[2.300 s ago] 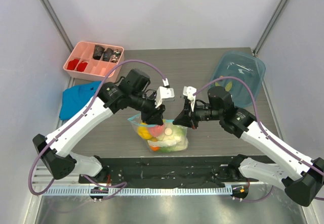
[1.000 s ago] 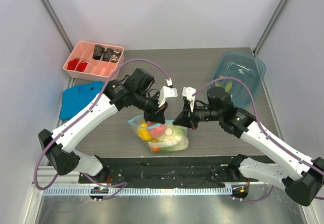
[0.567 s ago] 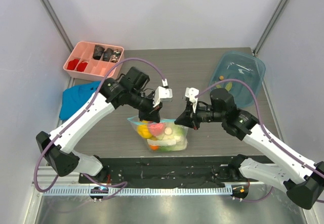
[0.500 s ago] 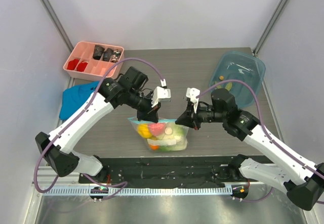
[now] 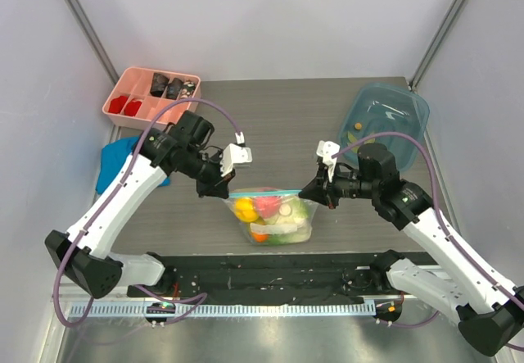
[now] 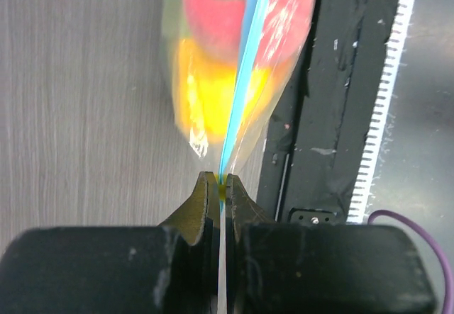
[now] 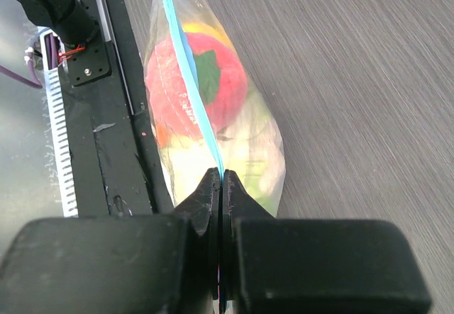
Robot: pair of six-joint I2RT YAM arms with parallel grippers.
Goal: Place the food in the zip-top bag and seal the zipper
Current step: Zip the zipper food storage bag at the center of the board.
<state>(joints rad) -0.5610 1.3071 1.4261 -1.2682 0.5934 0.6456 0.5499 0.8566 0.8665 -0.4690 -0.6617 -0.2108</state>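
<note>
Grippers have spread since 2.3 s ago: they were close together over the bag (image 5: 277, 225). Now the left gripper (image 5: 224, 188) sits at the left end of the zipper (image 5: 265, 191) and the right gripper (image 5: 312, 192) at the right end, with the strip pulled into a straight line between them.

Bag is mid-counter toward the near edge, just behind the black mat (image 5: 270, 269). Food (image 5: 260, 210) is all inside; red, yellow, orange and pale green show through the film.

Risks, my read:
- Each wrist view shows the strip parting into two edges mid-span, but the left wrist view is blurred. Can't confirm the tracks are locked along the full run. Let go with a gap mid-span and the food's weight pops it open.
- Bite is thin, right at the strip ends. More outward pull and an end slips free, the bag swings or tips, and fruit rolls toward the near edge.
- Over-tension could tear the film at the corners.

Pose: both jaws are clamped on the zipper, pads together with only the strip between. Left arm arcs in from the near-left corner, right arm from the near-right. Both wrists angle down and inward, roughly mirrored.

Further back: cloth (image 5: 110, 165) at the left edge, tray (image 5: 151, 98) in the far-left corner, bowl (image 5: 391, 115) in the far-right.
</note>
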